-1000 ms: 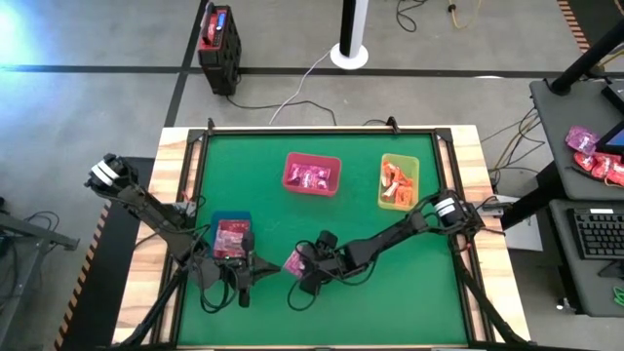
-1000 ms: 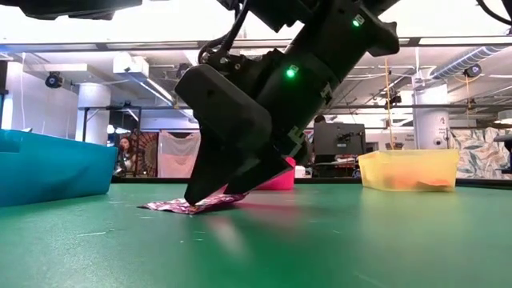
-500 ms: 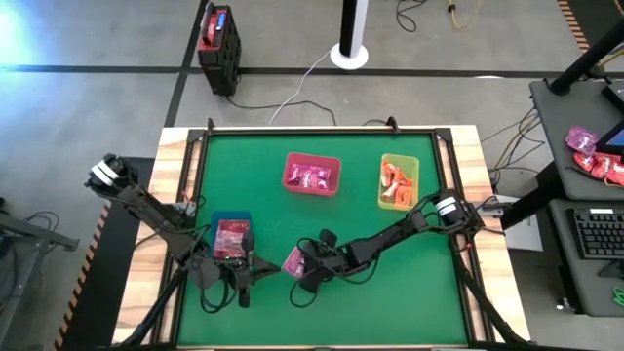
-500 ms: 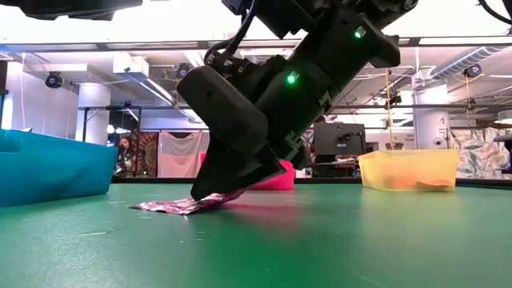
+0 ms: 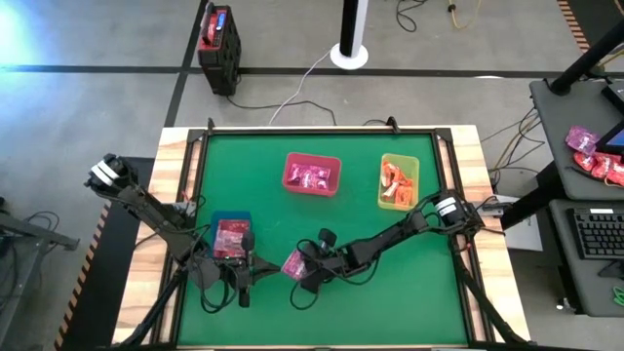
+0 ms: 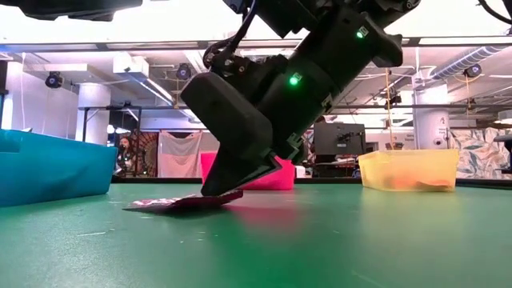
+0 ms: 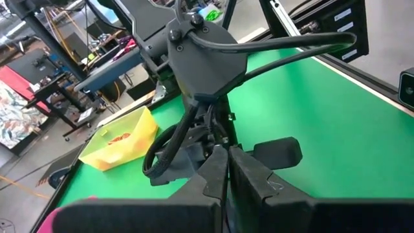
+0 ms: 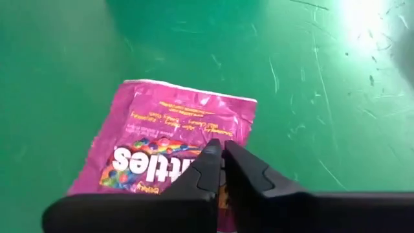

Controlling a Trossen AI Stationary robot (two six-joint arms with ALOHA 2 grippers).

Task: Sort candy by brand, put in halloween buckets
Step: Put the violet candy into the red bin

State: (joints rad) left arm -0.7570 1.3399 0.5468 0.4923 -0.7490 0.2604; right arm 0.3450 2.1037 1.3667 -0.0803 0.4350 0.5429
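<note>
Magenta packet (image 8: 169, 155) lies flat on the green surface (image 5: 390, 292), one end pinched by the right gripper (image 8: 222, 147), whose fingers are closed on it; its long axis runs away from the gripper. Just beyond, the left gripper (image 7: 228, 155) hangs with fingers pressed together, empty, beside the blue bin (image 5: 230, 220) holding pink packets. Farther off stand a pink bin (image 5: 312, 174) with pink packets and a lime bin (image 5: 398, 182) with red ones: three bins.
</note>
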